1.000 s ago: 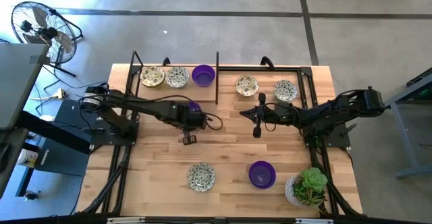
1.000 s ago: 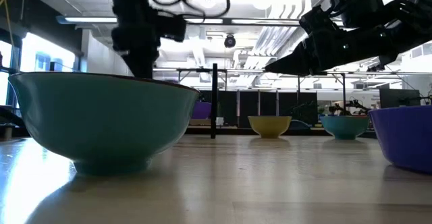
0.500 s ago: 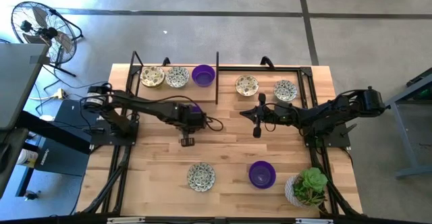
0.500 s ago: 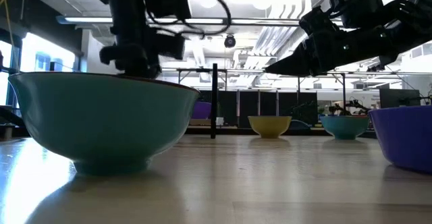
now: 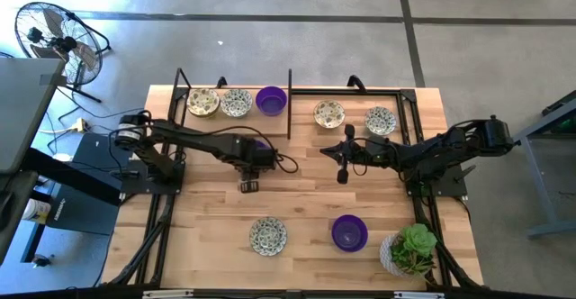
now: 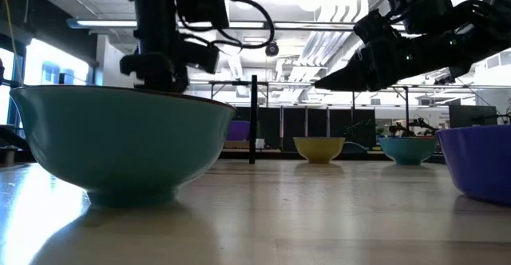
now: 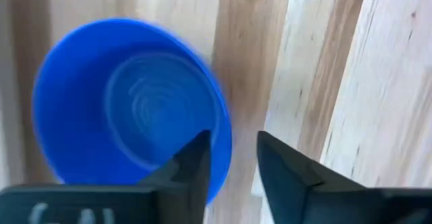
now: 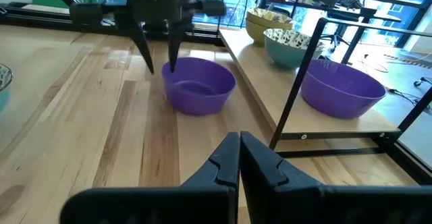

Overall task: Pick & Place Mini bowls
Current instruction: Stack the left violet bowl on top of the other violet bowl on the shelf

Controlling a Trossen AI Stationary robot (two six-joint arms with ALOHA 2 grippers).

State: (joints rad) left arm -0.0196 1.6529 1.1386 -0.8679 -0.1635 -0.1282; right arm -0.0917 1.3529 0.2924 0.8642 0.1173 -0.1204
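A glossy purple mini bowl (image 5: pixel 260 141) (image 8: pixel 197 86) stands on the table left of centre. My left gripper (image 5: pixel 251 157) (image 7: pixel 229 163) is open right above it. One finger (image 7: pixel 192 163) is inside the bowl and the other (image 7: pixel 283 173) is outside, with the bowl's rim (image 7: pixel 223 140) between them. I cannot tell whether they touch it. My right gripper (image 5: pixel 342 171) (image 8: pixel 239 158) is shut and empty, held above the table's middle. A speckled bowl (image 5: pixel 268 236) and a purple bowl (image 5: pixel 349 232) rest on the near part of the table.
A low rack at the far edge holds bowls: cream (image 5: pixel 202 102), speckled (image 5: pixel 236 103) and purple (image 5: pixel 271 99); two speckled ones stand on the table to its right. A black post (image 5: pixel 289 101) stands at the rack's right end. A potted plant (image 5: pixel 409 249) stands at the near right corner.
My left gripper has come down toward the purple bowl at the table's middle and now stands around its rim. The bowl has stayed where it was.
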